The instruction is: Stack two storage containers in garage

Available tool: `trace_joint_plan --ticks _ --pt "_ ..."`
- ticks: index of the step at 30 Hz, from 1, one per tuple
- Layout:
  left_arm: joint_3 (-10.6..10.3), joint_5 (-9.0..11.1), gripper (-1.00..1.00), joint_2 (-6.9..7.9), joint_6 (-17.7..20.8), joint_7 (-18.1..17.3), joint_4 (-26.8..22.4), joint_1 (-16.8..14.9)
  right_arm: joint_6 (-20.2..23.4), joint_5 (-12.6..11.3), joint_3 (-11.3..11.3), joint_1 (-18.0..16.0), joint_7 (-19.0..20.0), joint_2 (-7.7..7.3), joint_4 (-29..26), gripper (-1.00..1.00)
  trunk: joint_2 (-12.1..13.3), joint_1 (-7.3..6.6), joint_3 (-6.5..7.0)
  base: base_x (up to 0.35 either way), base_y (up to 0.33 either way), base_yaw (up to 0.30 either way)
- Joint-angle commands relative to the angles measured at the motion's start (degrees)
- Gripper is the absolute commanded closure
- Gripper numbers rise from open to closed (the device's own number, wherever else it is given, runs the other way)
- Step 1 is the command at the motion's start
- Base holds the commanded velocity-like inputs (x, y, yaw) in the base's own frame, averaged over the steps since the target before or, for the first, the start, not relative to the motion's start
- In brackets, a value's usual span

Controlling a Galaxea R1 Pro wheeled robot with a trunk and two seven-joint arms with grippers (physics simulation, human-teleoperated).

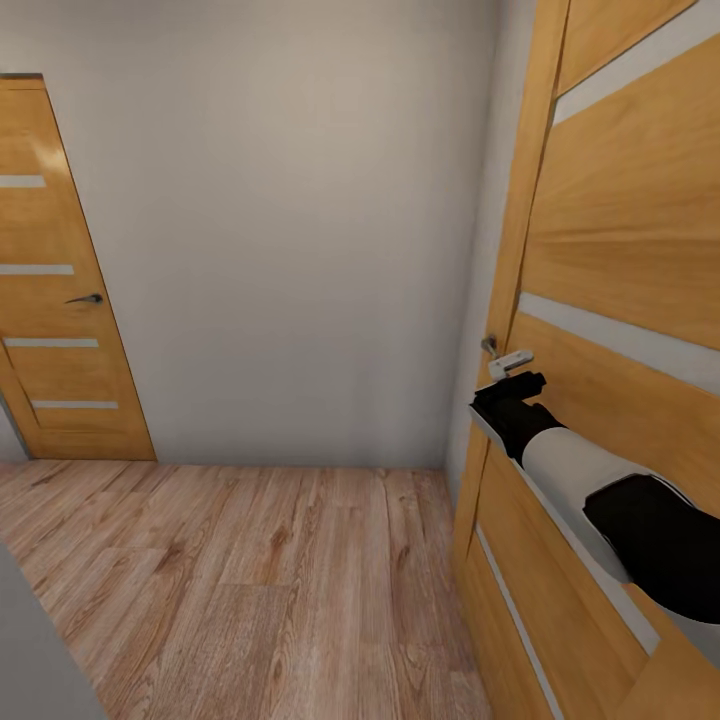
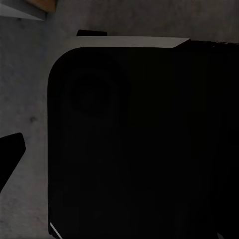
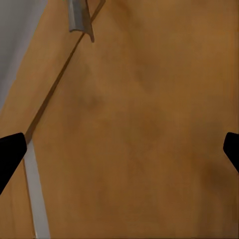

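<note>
The two storage containers are out of view. I face a small hallway with a light wood-plank floor [image 1: 280,580]. My right arm reaches toward a wooden door [image 1: 620,230] close on the right. My right gripper [image 1: 512,368] sits just beside and below that door's metal handle [image 1: 488,346]. In the right wrist view the right gripper [image 3: 119,149] is open, its fingertips [image 3: 10,152] spread wide over the bare door panel, and the handle [image 3: 82,20] lies ahead of them. In the left wrist view one fingertip [image 2: 10,152] stands beside my dark body [image 2: 144,144] above grey floor.
A pale grey wall [image 1: 300,220] closes the hallway ahead. A second wooden door [image 1: 60,330] with a lever handle [image 1: 86,298] stands shut at the far left. A grey edge [image 1: 30,650] cuts into the near left corner.
</note>
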Motion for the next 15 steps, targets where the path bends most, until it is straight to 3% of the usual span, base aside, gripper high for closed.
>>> trace_joint_plan --ticks 1,6,15 --pt "0.05 0.42 -1.00 -0.01 -0.12 -0.05 -0.04 0.01 0.80 -0.21 -0.15 -0.02 -0.50 -0.44 -0.05 -1.00 -0.03 0.00 -0.06 0.000 0.000 0.000" --pt "0.05 0.41 -1.00 -0.01 -0.12 -0.04 -0.04 0.01 0.79 -0.17 -0.15 -0.02 -0.50 -0.68 -0.05 -1.00 -0.03 0.00 -0.06 0.000 0.000 0.000" --pt "0.05 0.43 -1.00 -0.01 -0.12 -0.04 -0.04 0.01 1.16 -0.13 -0.08 -0.02 -1.19 0.22 -0.05 -1.00 -0.03 0.00 -0.06 0.000 0.000 0.000"
